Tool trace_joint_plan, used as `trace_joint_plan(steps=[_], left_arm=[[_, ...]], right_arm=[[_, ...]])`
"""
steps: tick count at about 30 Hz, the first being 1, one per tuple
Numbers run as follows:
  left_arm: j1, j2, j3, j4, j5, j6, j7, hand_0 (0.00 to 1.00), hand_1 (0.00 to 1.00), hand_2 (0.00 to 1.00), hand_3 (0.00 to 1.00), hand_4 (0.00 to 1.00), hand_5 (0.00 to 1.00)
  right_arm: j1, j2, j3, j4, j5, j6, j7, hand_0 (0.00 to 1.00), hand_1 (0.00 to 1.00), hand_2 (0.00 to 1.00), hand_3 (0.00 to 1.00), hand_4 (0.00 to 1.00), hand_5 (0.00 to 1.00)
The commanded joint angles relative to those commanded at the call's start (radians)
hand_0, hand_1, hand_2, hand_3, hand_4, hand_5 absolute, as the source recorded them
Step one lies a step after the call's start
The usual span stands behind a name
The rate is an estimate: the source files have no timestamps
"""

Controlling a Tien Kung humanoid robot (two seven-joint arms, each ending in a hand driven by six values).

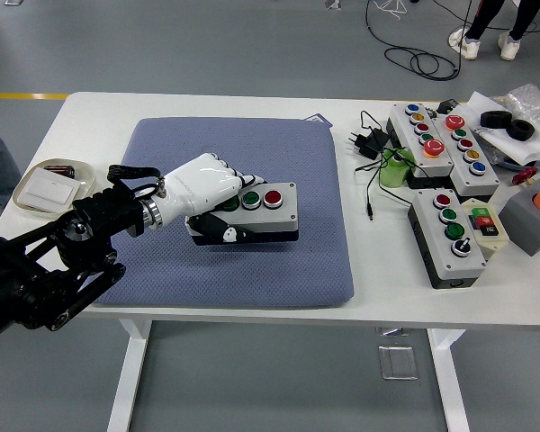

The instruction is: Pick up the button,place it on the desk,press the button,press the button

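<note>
Blue-grey pad point(252, 153), spare button boxes point(436, 144), black charger point(369, 141), small tray point(49, 184) at left edge

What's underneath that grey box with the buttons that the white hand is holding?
The button box sits over the blue cushion on the white table. The left hand covers its left end, so anything there is hidden.

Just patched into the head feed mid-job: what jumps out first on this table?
The white left hand gripping a grey button box on the blue-grey pad at the table's middle. To the right, a cluster of more button boxes with black cables, and a small tray at the far left edge.
</note>
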Motion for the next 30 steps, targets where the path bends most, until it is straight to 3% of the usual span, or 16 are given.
trace_joint_plan(steps=[18,19,20,26,27,30], left_arm=[[-0.009,-0.009,0.040,0.043,0.000,0.012,-0.016,0.246,0.129,0.150,0.289,0.321,0.002],[-0.009,-0.009,0.040,0.043,0.000,0.011,-0.016,0.246,0.129,0.150,0.289,0.321,0.002],[-0.008,-0.008,0.040,0.042,0.000,0.007,-0.014,0.251,0.161,0.203,0.383,0.388,0.002],[-0.006,-0.008,0.037,0.042,0.000,-0.022,-0.007,0.251,0.161,0.203,0.383,0.388,0.002],[-0.004,-0.007,0.035,0.042,0.000,-0.031,-0.004,0.285,0.310,0.398,0.766,0.512,0.002],[-0.001,-0.007,0.031,0.042,0.000,-0.057,-0.002,0.285,0.310,0.398,0.766,0.512,0.002]], right_arm=[[0.003,0.000,-0.001,0.000,-0.007,0.002,-0.001,0.718,0.708,0.780,0.625,0.427,0.263],[0.003,0.000,-0.001,0.000,-0.007,0.002,-0.001,0.718,0.708,0.780,0.625,0.427,0.263],[0.003,0.000,-0.001,0.000,-0.008,0.002,-0.001,0.717,0.707,0.779,0.625,0.428,0.263],[0.005,0.000,-0.001,0.000,-0.009,0.002,-0.002,0.717,0.707,0.779,0.625,0.428,0.263],[0.005,0.000,-0.002,0.000,-0.008,0.002,-0.002,0.717,0.705,0.778,0.625,0.427,0.263],[0.005,0.000,-0.001,0.000,-0.009,0.002,-0.002,0.717,0.705,0.778,0.625,0.427,0.263]])
